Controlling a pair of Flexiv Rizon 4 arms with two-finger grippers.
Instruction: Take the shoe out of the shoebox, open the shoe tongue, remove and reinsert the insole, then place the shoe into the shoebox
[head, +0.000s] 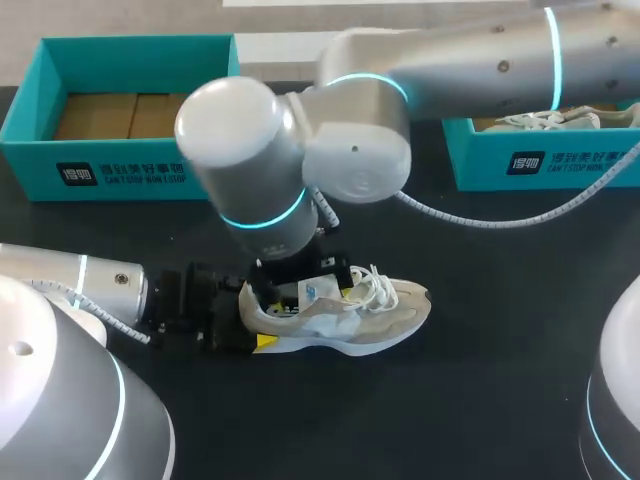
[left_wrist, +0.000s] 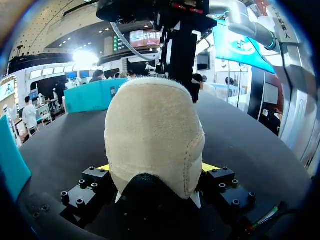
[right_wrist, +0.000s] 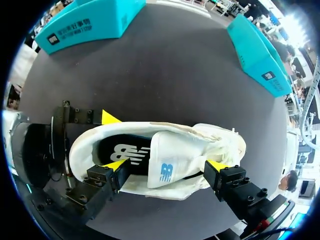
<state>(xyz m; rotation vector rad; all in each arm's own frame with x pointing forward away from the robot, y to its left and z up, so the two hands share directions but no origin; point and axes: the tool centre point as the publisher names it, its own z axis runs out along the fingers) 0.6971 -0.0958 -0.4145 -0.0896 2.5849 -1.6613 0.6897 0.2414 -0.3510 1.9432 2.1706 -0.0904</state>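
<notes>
The left arm (head: 60, 282) and right arm (head: 450, 60) are silver-grey, with glowing cyan rings and each a white coiled cable (head: 480, 222). The left gripper (left_wrist: 156, 167) and right gripper (right_wrist: 166, 167) are black, with small screws and yellow tips.

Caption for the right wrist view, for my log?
Right gripper over the shoe mouth, insole showing; left gripper clamps the heel.

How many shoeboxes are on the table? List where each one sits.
2. The left shoebox sits at the table's far left with no shoe in it. The right shoebox sits at the far right and holds a pale shoe. None seems hidden.
</notes>
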